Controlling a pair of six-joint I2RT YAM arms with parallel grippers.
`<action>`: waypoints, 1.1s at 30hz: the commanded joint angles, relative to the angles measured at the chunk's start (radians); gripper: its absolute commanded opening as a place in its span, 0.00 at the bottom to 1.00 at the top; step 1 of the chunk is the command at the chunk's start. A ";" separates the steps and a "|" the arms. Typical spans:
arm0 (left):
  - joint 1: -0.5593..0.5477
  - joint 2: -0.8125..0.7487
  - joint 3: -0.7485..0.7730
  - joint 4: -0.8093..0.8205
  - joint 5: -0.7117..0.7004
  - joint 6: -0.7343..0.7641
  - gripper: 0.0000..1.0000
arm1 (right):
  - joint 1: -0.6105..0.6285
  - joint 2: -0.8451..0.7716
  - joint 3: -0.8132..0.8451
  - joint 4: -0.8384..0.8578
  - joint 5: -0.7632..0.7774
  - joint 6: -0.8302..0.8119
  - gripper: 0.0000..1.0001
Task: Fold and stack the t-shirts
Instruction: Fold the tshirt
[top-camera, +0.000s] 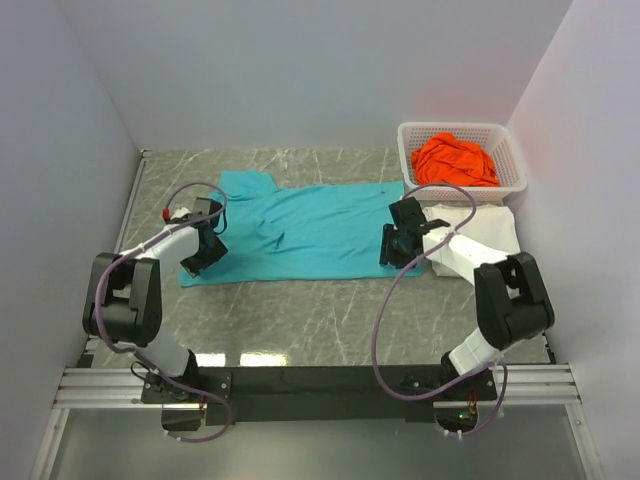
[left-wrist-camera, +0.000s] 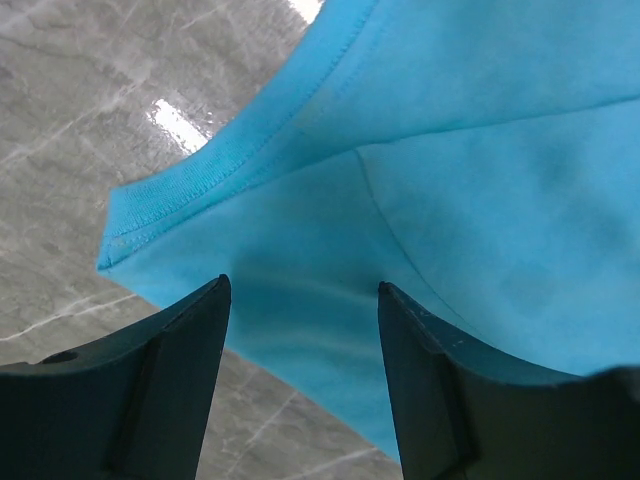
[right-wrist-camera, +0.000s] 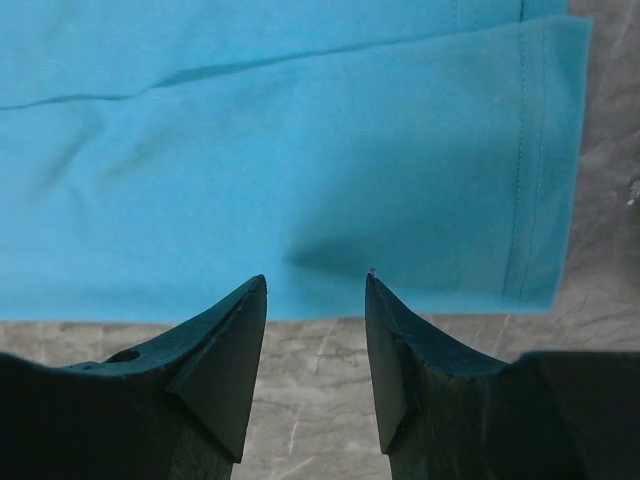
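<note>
The teal t-shirt (top-camera: 310, 230) lies spread flat on the table (top-camera: 320, 320), stretched between the two sets of jaws. The left jaws stand spread with nothing pinched; in the left wrist view teal cloth (left-wrist-camera: 450, 180) fills the space ahead of them and runs under the gap, with a stitched, ribbed corner ahead and to the left. Whether the tips touch the cloth cannot be told. The right jaws are also spread and hold nothing. Their tips sit over the shirt's near edge (right-wrist-camera: 300, 180), its hemmed corner ahead and to the right. The folded white t-shirt (top-camera: 490, 230) lies just to the right of the right jaws. The orange t-shirt (top-camera: 455, 160) sits crumpled in the white basket (top-camera: 510, 135), farther out beyond the white one.
</note>
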 joint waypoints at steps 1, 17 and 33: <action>0.019 0.029 -0.005 0.015 0.052 0.010 0.66 | 0.012 0.071 0.056 -0.104 0.047 -0.022 0.51; 0.137 -0.055 -0.256 -0.065 0.300 -0.103 0.66 | 0.077 0.031 -0.154 -0.254 -0.100 0.037 0.54; 0.283 -0.479 -0.356 -0.251 0.184 -0.292 0.66 | 0.084 -0.113 -0.219 -0.317 -0.060 0.052 0.58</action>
